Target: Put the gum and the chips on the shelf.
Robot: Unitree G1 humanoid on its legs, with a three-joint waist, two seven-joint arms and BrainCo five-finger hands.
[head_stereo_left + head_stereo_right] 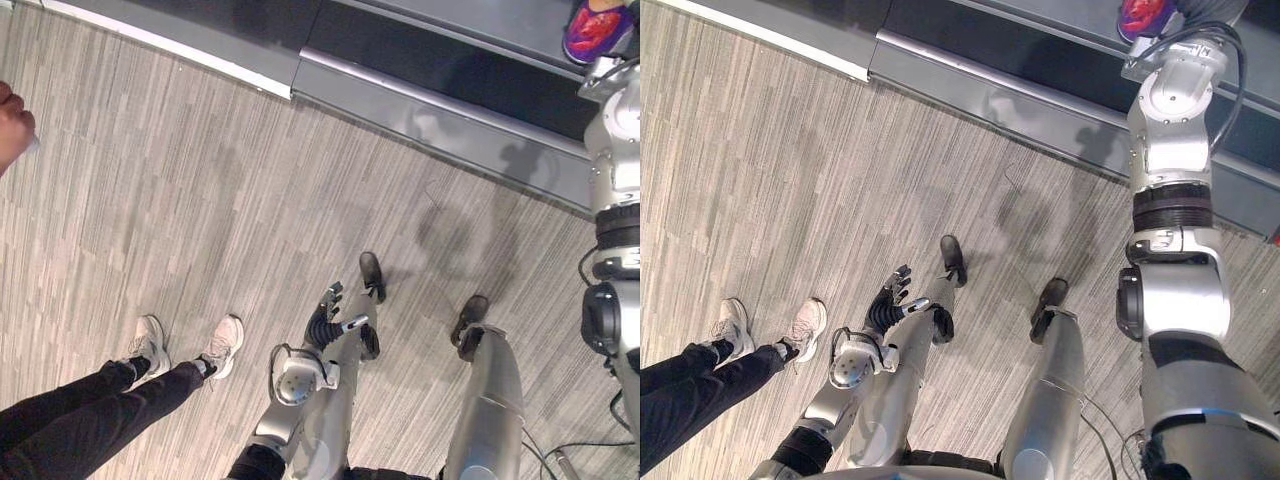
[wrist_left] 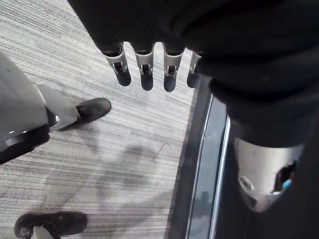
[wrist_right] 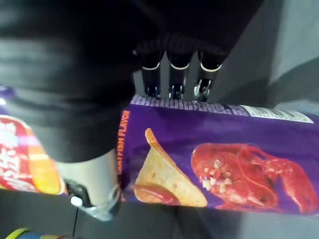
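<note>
1. Right hand (image 3: 178, 69) first: it's up at the shelf with its fingers laid over one side of the purple chips can (image 3: 224, 164) and the thumb (image 3: 94, 194) pressing from the opposite side. The can is clamped between them, though the fingertips themselves are tucked out of sight behind it.
2. The can lies on its side across the palm, its picture of a crisp and a red lobster facing the wrist camera.
3. On the thumb side sits the can's red and orange logo (image 3: 25, 159), half hidden behind the hand.
4. From the head, the right arm reaches high at the right, and the can shows as a purple patch over the dark level of the shelf (image 1: 440, 120).
5. Left hand (image 2: 144, 64) now: it hangs low beside the robot, fingers straight and relaxed, holding nothing.
6. Below it runs the grey striped floor (image 1: 200, 200), meeting the shelf's base.
7. Out at the left stands a person in dark trousers and pale shoes (image 1: 222, 345), with a hand (image 1: 12, 125) showing at the edge.
</note>
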